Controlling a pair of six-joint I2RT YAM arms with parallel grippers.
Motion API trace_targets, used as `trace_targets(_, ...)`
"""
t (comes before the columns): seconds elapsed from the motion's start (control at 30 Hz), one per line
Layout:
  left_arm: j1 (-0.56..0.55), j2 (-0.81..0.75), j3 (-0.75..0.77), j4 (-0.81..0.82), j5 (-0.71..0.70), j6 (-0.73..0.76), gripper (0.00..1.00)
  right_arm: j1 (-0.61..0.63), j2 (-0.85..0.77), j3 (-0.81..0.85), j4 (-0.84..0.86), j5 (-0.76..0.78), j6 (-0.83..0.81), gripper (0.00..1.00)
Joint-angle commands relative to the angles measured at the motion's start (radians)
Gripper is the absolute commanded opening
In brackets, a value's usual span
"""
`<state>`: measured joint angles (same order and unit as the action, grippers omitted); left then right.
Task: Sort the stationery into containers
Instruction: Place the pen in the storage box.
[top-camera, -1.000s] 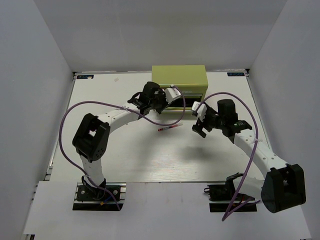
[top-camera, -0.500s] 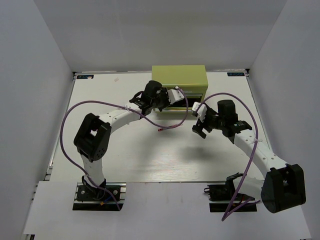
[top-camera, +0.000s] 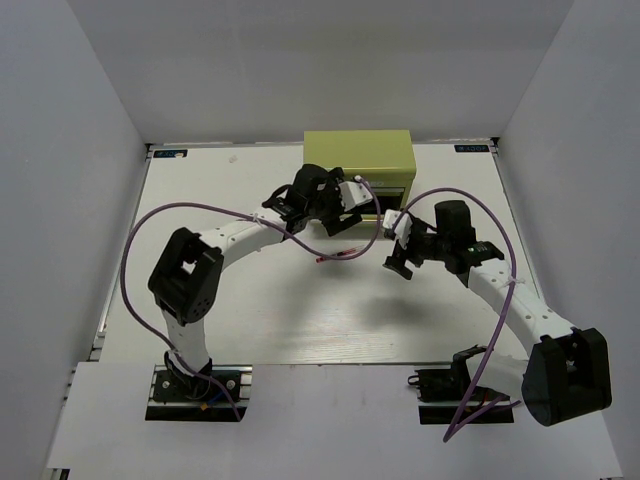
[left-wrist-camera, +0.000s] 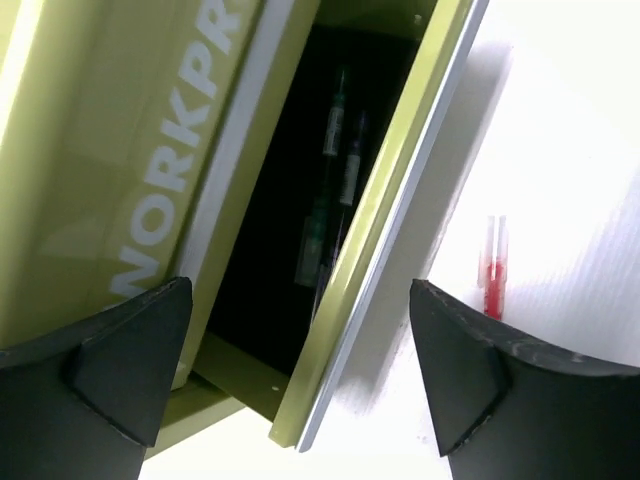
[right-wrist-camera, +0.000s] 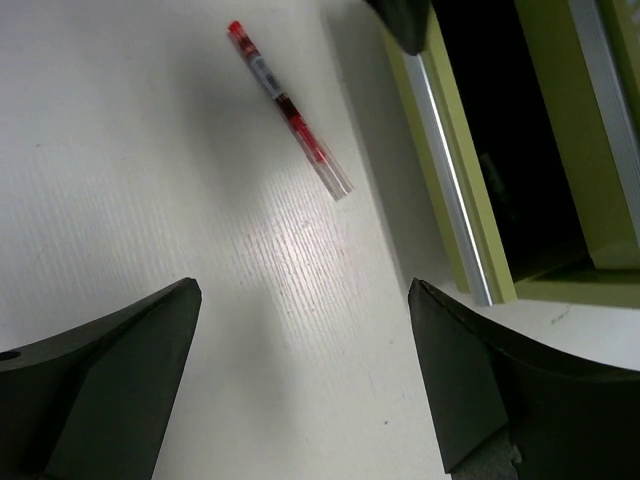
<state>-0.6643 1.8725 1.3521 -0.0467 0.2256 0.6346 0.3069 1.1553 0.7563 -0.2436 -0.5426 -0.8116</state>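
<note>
The olive-green cabinet (top-camera: 360, 158) stands at the back of the table with a front drawer (left-wrist-camera: 395, 235) pulled out. Several dark thin pens (left-wrist-camera: 335, 190) lie in the drawer's shadowed inside. My left gripper (top-camera: 345, 208) (left-wrist-camera: 300, 290) hangs open just over the drawer's front edge, holding nothing. A red-and-white pen (top-camera: 338, 256) (left-wrist-camera: 493, 270) (right-wrist-camera: 288, 105) lies on the table in front of the drawer. My right gripper (top-camera: 392, 245) (right-wrist-camera: 305, 290) is open and empty above the bare table, just right of that pen and beside the drawer front (right-wrist-camera: 445, 170).
White walls close the table (top-camera: 250, 310) on the left, right and back. Purple cables loop off both arms over the middle. A left fingertip (right-wrist-camera: 405, 20) pokes into the top of the right wrist view, close to the drawer.
My left gripper has gone from shut to open and has shifted right along the drawer front. The right arm and the red-and-white pen have stayed put.
</note>
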Motion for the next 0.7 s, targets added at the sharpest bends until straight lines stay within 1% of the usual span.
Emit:
trace_targets(0.0, 0.000, -0.131, 0.001, 0.039, 0.020, -0.048, 1.00, -0.002, -0.016, 0.011, -0.055, -0.124, -0.135, 0.90)
trace_targets(0.1, -0.009, -0.229, -0.048, 0.039, 0.029, -0.113, 1.00, 0.001, 0.000, 0.000, -0.086, -0.168, -0.253, 0.90)
trace_targets(0.17, -0.009, -0.289, -0.094, 0.039, 0.018, -0.205, 1.00, 0.001, 0.012, 0.003, -0.097, -0.195, -0.334, 0.90)
trace_targets(0.2, -0.009, -0.353, -0.112, 0.039, 0.003, -0.238, 1.00, 0.001, 0.024, 0.002, -0.108, -0.203, -0.349, 0.90)
trace_targets(0.23, -0.009, -0.389, -0.158, 0.028, -0.023, -0.318, 1.00, 0.003, 0.036, 0.009, -0.114, -0.212, -0.391, 0.90)
trace_targets(0.3, -0.009, -0.461, -0.215, 0.018, -0.060, -0.412, 1.00, 0.008, 0.064, 0.017, -0.126, -0.252, -0.432, 0.90)
trace_targets(0.33, -0.009, -0.536, -0.243, 0.008, -0.099, -0.459, 1.00, 0.006, 0.092, 0.034, -0.123, -0.272, -0.442, 0.90)
trace_targets(0.37, 0.002, -0.573, -0.302, -0.019, -0.112, -0.561, 1.00, 0.008, 0.122, 0.049, -0.123, -0.279, -0.454, 0.88)
trace_targets(0.4, 0.014, -0.610, -0.335, -0.034, -0.135, -0.616, 1.00, 0.017, 0.141, 0.058, -0.125, -0.289, -0.462, 0.83)
trace_targets(0.43, 0.014, -0.648, -0.396, -0.048, -0.181, -0.681, 1.00, 0.020, 0.199, 0.081, -0.131, -0.284, -0.477, 0.72)
trace_targets(0.47, 0.014, -0.723, -0.424, -0.092, -0.237, -0.758, 1.00, 0.032, 0.219, 0.110, -0.138, -0.281, -0.504, 0.65)
trace_targets(0.5, 0.014, -0.760, -0.450, -0.119, -0.320, -0.909, 1.00, 0.040, 0.240, 0.144, -0.148, -0.267, -0.526, 0.58)
trace_targets(0.53, 0.014, -0.795, -0.499, -0.142, -0.345, -0.968, 1.00, 0.049, 0.256, 0.158, -0.166, -0.260, -0.534, 0.46)
trace_targets(0.57, 0.014, -0.864, -0.522, -0.186, -0.370, -1.063, 1.00, 0.058, 0.315, 0.187, -0.175, -0.252, -0.556, 0.42)
trace_targets(0.67, 0.014, -0.970, -0.629, -0.212, -0.402, -1.199, 1.00, 0.090, 0.400, 0.282, -0.200, -0.201, -0.578, 0.31)
